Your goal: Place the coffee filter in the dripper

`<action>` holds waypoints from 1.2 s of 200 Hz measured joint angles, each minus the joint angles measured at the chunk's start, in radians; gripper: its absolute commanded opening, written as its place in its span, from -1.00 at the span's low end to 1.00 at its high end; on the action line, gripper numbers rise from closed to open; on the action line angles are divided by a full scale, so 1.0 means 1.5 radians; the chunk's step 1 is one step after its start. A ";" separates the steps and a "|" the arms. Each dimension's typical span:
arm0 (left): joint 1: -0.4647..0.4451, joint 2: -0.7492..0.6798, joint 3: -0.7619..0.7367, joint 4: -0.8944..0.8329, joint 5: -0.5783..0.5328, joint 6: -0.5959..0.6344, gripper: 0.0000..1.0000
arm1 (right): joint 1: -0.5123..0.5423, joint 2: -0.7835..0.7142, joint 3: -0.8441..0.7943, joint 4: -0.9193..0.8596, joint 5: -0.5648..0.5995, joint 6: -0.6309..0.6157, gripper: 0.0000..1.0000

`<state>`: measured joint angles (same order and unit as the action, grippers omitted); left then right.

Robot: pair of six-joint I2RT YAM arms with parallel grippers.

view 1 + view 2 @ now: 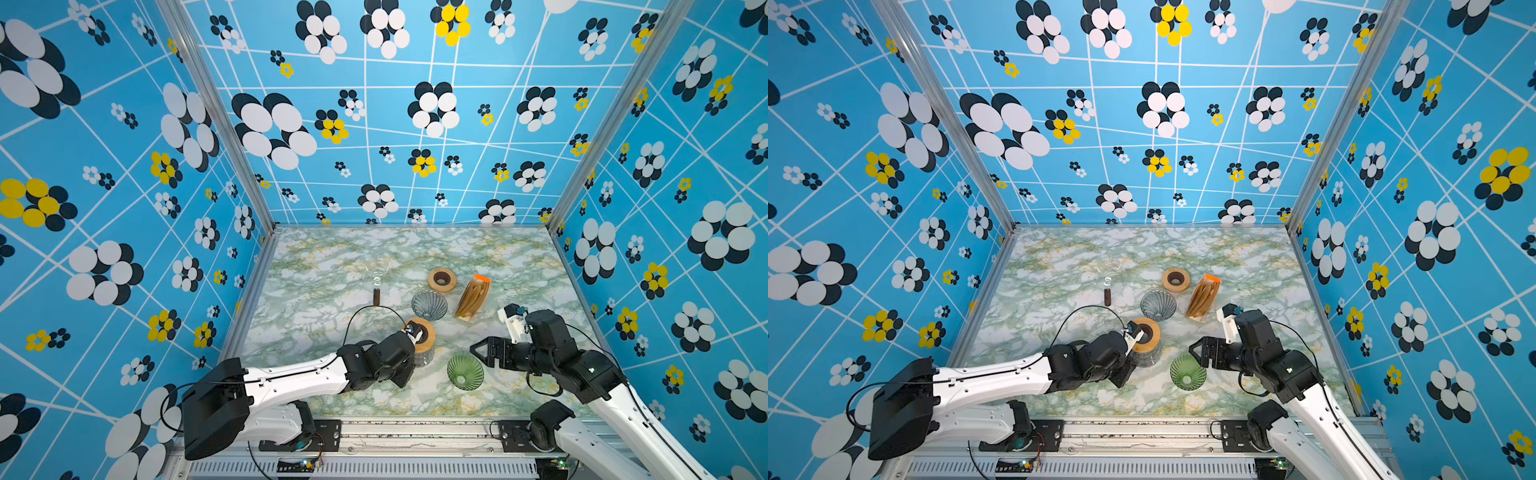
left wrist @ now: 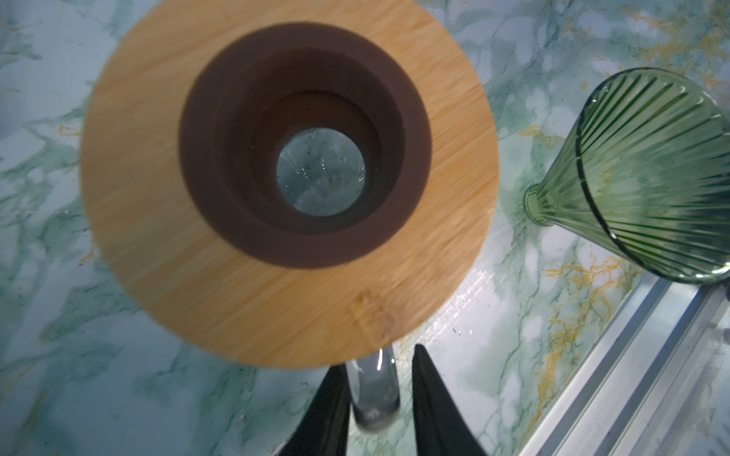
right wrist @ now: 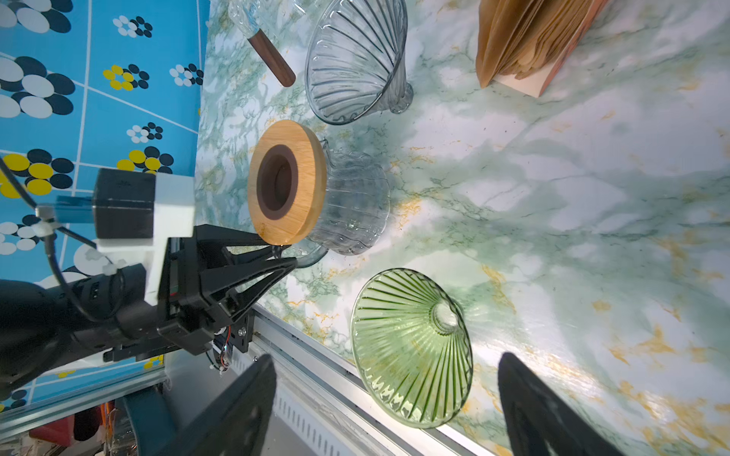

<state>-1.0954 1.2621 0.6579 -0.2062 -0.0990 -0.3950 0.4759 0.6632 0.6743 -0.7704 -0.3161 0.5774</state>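
Left hand (image 2: 377, 357) narrowly apart astride carafe handle (image 2: 373, 391), unseen in top views | right hand (image 3: 388, 356) spread

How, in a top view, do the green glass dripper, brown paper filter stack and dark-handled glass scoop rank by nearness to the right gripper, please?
1. Green glass dripper, just beside the right gripper.
2. Brown paper filter stack, farther back.
3. Dark-handled glass scoop, far back-left.

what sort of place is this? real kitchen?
Most likely a lab robot cell staged as a coffee station: blue flower-print wall panels on aluminium framing, marble-print tabletop, green ribbed glass dripper and stack of brown paper filters.
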 measured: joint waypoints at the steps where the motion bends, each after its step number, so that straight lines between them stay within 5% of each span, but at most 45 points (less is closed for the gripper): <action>1: 0.000 0.001 0.001 0.001 0.000 0.001 -0.51 | 0.000 0.001 -0.001 0.001 0.000 0.000 0.73; 156: -0.009 0.019 0.014 0.001 0.000 0.002 -0.47 | 0.000 0.056 -0.110 0.017 -0.007 0.082 -0.08; 240: -0.009 0.019 0.014 0.001 0.000 0.002 -0.47 | 0.000 0.098 -0.139 0.078 -0.028 0.082 -0.30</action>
<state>-1.1084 1.2903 0.6785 -0.2047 -0.0990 -0.3916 0.4759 0.8101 0.4660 -0.6540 -0.3588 0.7002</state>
